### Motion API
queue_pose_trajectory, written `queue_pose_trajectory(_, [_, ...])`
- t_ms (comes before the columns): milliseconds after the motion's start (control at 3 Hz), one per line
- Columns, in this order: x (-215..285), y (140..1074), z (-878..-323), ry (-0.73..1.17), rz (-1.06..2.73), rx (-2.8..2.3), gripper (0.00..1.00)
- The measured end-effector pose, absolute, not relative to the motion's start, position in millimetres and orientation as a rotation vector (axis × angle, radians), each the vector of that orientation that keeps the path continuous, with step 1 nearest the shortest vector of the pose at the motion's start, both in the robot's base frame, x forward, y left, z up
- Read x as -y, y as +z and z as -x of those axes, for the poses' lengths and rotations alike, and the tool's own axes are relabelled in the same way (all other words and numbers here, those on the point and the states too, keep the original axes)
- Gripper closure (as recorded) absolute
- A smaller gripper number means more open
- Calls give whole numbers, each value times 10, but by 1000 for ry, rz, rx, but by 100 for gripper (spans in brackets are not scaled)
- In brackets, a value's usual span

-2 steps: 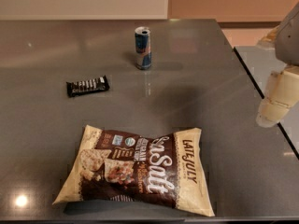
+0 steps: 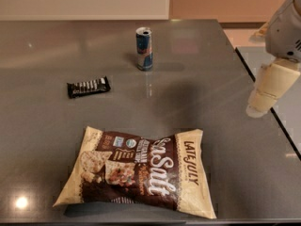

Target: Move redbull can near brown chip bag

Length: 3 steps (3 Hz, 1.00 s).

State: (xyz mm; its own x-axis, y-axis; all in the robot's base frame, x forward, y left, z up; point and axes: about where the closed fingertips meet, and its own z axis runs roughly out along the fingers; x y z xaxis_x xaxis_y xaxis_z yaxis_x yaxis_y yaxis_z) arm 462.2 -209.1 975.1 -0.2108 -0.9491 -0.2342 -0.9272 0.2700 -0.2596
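The redbull can (image 2: 144, 48) stands upright at the far middle of the grey table, blue and silver with a silver top. The brown chip bag (image 2: 141, 171) lies flat near the front edge, dark brown and cream with "Sea Salt" lettering. My gripper (image 2: 267, 91) hangs at the right edge of the view, over the table's right side. It is well to the right of the can and lower in the view, apart from both things and holding nothing that I can see.
A small black candy bar wrapper (image 2: 88, 86) lies left of centre, between can and bag. The table's right edge (image 2: 268, 102) runs under the gripper, with a second surface (image 2: 291, 121) beyond it. A wall stands behind the table.
The gripper has shifted slightly to the left, toward the table. The can, bag and candy bar have not moved.
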Motion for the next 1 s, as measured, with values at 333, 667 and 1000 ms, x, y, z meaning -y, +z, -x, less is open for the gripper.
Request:
queue_pose_trajectory(333, [1968, 9662, -5065, -73, 1682, -2169, 0])
queue_pose_trajectory(667, [1836, 9592, -5506, -40, 1640, -2141, 0])
queue_pose_trajectory(1000, [1618, 9564, -6073, 32, 1561, -2103, 0])
